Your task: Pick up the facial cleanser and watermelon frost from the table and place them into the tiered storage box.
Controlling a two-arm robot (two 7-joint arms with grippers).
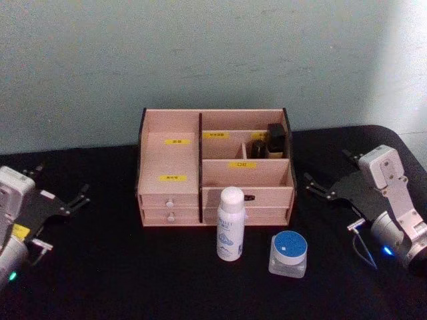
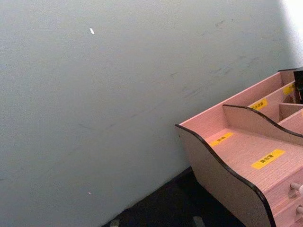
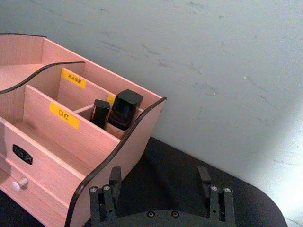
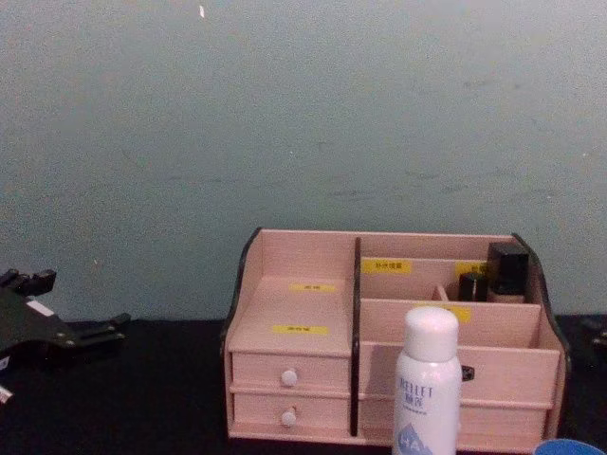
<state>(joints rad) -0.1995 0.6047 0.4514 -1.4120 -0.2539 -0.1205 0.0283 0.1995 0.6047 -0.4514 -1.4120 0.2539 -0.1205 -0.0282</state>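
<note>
Black desk (image 1: 133, 267), toward its front edge: facial cleanser (image 1: 231, 225) and watermelon frost (image 1: 289, 253) upright just before tiered storage box (image 1: 170, 160), neither stowed yet; left gripper (image 1: 57, 185) and right gripper (image 1: 333, 173) by side edges, fingers (image 3: 204, 178) apart, empty.

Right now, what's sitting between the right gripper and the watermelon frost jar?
Nothing. In the head view, the black table is bare from the open right gripper to the watermelon frost. The left gripper sits parked at far left.
</note>
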